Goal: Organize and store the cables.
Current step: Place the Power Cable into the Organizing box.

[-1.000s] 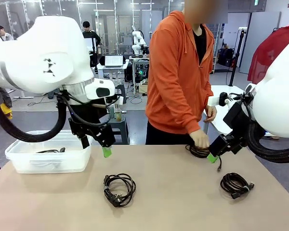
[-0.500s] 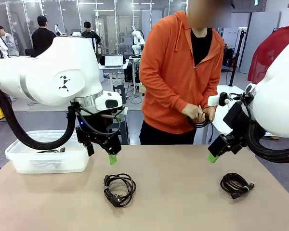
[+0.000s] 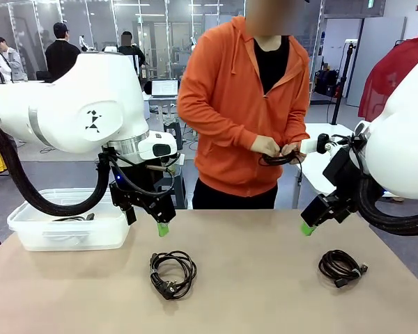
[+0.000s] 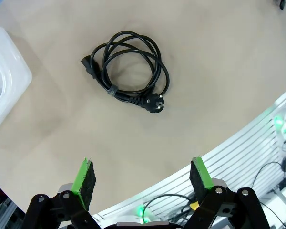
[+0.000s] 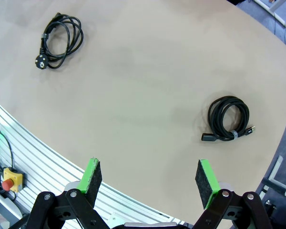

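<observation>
judging by looks, each cable is light, limp and a little springy. a pinch on a single strand would likely let the loops sag or fan out. the safer hold seems to be across the bundled strands at the small band that ties them.

the plug coil (image 4: 128,67) lies flat near the middle of the bench (image 3: 265,306). in the front view it sits at about 5 o'clock from the left gripper (image 4: 142,167), which hangs above it with jaws wide apart and nothing between them. in the left wrist view the coil is an oval with its long axis running from 10 to 4 o'clock. its round plug pokes out at 4 o'clock, the square connector at 9 and the band at 7.

the second coil (image 3: 341,266) lies at 4 o'clock from the right gripper (image 5: 148,171), which is likewise spread open and empty. in the right wrist view its long axis runs about 12 to 6, with both ends and the band at the 6 o'clock side.

a third cable (image 3: 279,158) is in the person's hands (image 3: 266,146), beyond the bench's far edge. the clear bin (image 3: 28,233) at the bench's 9 o'clock holds a stored cable (image 3: 73,218).
</observation>
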`<state>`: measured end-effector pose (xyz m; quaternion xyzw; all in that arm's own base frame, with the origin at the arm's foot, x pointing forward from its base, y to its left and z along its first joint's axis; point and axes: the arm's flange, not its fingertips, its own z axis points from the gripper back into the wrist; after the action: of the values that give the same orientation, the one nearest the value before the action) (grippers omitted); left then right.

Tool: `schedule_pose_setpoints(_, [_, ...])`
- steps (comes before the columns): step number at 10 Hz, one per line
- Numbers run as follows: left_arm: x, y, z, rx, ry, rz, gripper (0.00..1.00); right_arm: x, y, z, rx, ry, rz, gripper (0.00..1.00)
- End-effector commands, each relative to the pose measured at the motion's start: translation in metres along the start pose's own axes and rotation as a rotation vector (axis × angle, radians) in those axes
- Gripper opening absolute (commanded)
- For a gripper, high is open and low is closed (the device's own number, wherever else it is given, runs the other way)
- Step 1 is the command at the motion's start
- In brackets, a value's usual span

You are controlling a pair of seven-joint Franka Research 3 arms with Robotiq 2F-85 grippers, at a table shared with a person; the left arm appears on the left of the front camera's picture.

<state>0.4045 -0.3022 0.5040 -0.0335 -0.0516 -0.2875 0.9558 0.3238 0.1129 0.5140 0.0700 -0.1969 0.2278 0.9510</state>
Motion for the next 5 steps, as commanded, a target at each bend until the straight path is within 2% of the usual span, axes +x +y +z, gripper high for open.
schedule_pose_setpoints(1, [-0.0005,-0.0002,-0.0002,-0.008,0.004,-0.003,1.0,-0.0014,-0.001,-0.0002,-0.005,0.005,-0.008,1.0])
schedule_pose_setpoints(5, [-0.0005,-0.0002,-0.0002,-0.008,0.004,-0.003,1.0,-0.0014,-0.001,-0.0002,-0.005,0.005,-0.008,1.0])
